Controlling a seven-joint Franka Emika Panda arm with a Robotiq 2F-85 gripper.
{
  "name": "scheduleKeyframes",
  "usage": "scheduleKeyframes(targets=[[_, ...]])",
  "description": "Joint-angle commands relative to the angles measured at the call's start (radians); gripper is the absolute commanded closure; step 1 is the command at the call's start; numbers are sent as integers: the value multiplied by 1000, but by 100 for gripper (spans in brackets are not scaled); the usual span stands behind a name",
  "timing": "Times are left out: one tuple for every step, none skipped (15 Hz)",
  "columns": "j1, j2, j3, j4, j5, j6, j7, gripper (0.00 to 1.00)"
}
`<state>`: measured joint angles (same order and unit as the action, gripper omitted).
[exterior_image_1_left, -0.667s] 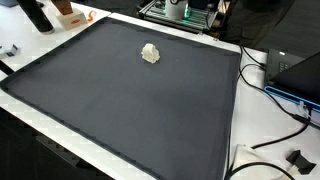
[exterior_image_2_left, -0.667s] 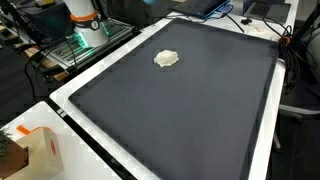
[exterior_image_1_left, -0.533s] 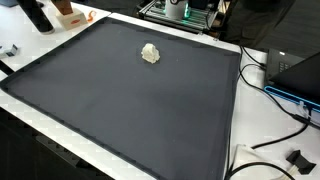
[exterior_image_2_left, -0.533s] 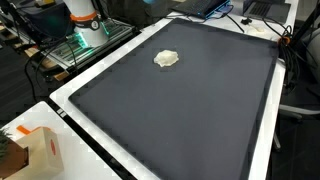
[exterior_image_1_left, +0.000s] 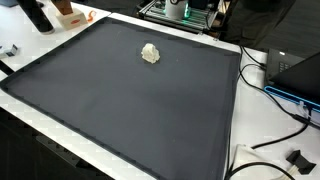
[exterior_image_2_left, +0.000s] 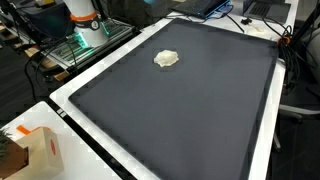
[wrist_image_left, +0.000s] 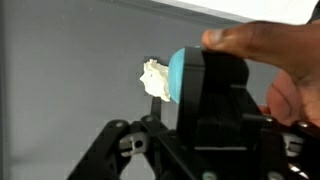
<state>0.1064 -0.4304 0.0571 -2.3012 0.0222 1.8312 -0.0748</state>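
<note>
A small crumpled cream-white lump lies on a large dark grey mat, toward its far side; both exterior views show it on the mat. No gripper shows in either exterior view. In the wrist view the lump lies on the grey surface beyond my gripper. The gripper's black body and linkage fill the lower frame. A black block with a light blue round face sits in front of the camera, and a person's hand rests on it. The fingertips are hidden.
A white table rim frames the mat. An orange-and-white box stands at one corner and also shows in an exterior view. The robot base, black cables and electronics line the edges.
</note>
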Motion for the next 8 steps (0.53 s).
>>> scheduleKeyframes(targets=[[-4,1,3,3,2,-7,-1,58],[-4,1,3,3,2,-7,-1,67],[-4,1,4,3,2,-7,-1,73],[-4,1,4,3,1,-7,-1,75],[-5,1,4,3,1,-7,-1,75],[-4,1,4,3,1,-8,-1,75],[-5,2,4,3,0,-3,-1,50],[-5,3,4,3,0,-3,-1,50]])
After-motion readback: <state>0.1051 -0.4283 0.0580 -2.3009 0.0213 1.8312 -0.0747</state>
